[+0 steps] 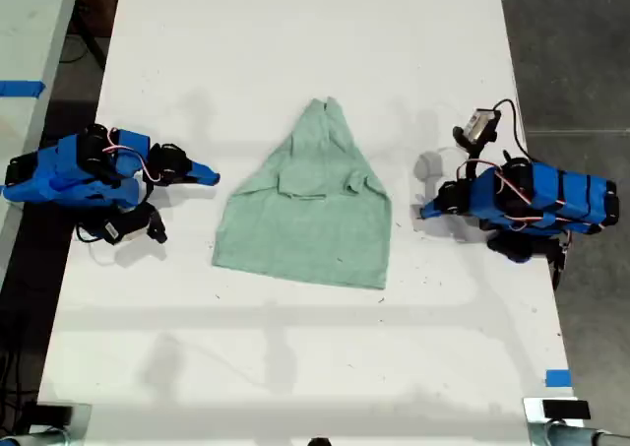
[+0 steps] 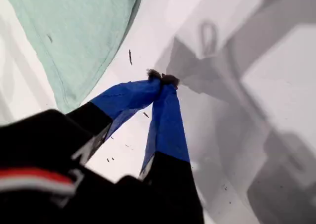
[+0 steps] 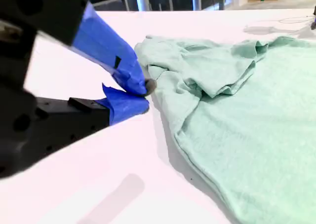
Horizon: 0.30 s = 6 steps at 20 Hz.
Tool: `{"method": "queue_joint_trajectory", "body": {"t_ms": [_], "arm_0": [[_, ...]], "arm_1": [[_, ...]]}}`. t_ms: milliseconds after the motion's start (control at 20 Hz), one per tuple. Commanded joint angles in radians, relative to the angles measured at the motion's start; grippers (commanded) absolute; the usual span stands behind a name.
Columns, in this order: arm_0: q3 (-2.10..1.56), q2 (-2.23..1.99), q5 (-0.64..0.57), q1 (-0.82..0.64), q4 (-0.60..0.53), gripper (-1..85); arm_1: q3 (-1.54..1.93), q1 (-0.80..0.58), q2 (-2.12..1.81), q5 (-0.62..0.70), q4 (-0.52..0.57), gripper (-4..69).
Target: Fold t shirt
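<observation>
**Sleeves In, Body Folds Still to Do**

At the exterior view's left: my second end effector [image 1: 211,178], lying low over the table [image 1: 295,32], tips pointing toward the cloth. Tips pressed together in the second wrist view [image 3: 146,92], clamped on nothing, just beside the shirt's edge but apart from it.

In the middle of the table: the t shirt [image 1: 305,220], lying flat. Both sleeves turned in over the chest, so that the upper part narrows to a bunched point toward the exterior view's top. Lower hem wide and spread, roughly straight. Turned-in sleeve layers and a few soft ridges plain in the second wrist view [image 3: 247,115].

At the exterior view's right: my first end effector [image 1: 425,211], likewise resting low, aimed at the cloth. Tips shut together [image 2: 163,79] with no fabric between them, and a strip of bare table between them and the hemmed edge [image 2: 74,31].

Judged as early to midway: sleeve folds apparently done, though loosely. Probably left: squaring the bunched top, then bringing the body over itself into a compact packet. No cloth in either grasp at present.
</observation>
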State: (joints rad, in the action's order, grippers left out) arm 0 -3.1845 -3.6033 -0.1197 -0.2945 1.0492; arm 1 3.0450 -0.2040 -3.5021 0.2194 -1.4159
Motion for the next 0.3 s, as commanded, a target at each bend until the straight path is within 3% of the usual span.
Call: {"method": "queue_joint_trajectory", "body": {"t_ms": [0, 250], "arm_0": [[-0.005, -0.005, 0.018, -0.012, 0.002, -0.3], [-0.005, -0.005, 0.017, -0.015, 0.002, -0.3]], "arm_1": [[0.040, 0.006, -0.005, -0.006, 0.028, -0.5], [0.040, 0.006, -0.005, -0.006, 0.028, -0.5]]}}
